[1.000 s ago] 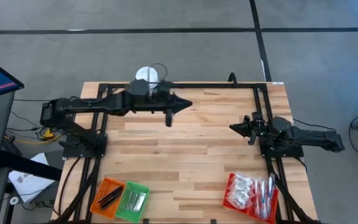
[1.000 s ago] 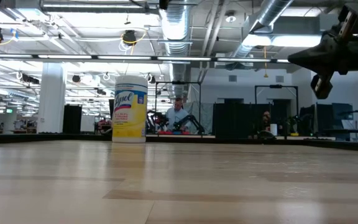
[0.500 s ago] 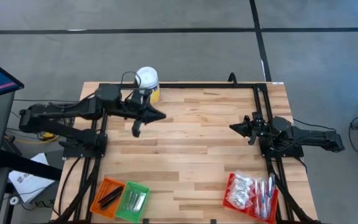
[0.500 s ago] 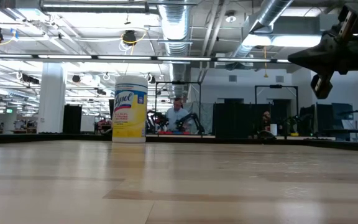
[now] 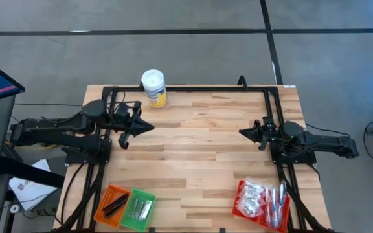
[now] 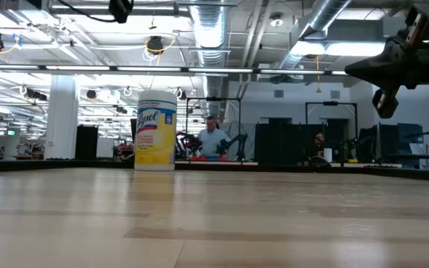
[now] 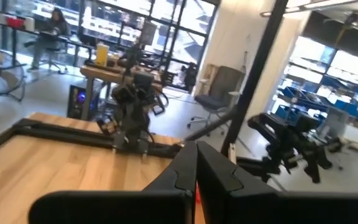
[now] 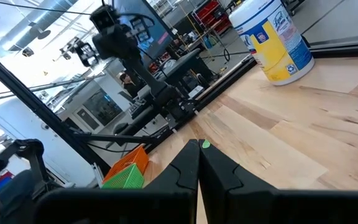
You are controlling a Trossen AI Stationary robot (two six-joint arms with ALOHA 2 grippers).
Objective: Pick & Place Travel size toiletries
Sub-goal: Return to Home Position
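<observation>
At the near right corner of the table [image 5: 193,162], the travel size toiletries [image 5: 259,194] lay heaped in a red basket [image 5: 237,207]: white sachets toward its left side and slim silvery sticks [image 5: 278,197] toward its right. At the near left corner stood an orange basket [image 5: 102,199] with a dark narrow item [image 5: 114,206] in it. Touching its right side was a green basket [image 5: 135,193] with pale wrapped pieces [image 5: 141,209] inside.

A yellow canister [image 5: 154,88] with a white lid stood upright at the far edge, left of its middle. In the low view it rose alone from the wood [image 6: 156,130], with a person [image 6: 213,138] far off in the room behind it.

The left gripper [image 5: 149,127] hung above the table beside its left edge, pointing toward the middle. Its arm was folded back over that edge, and the wrist view showed its jaws pressed together with nothing between them [image 7: 196,150]. The right gripper [image 5: 241,133] was poised beside the right edge, pointing inward, well apart from the red basket. Its jaws were likewise together and empty [image 8: 199,147].
</observation>
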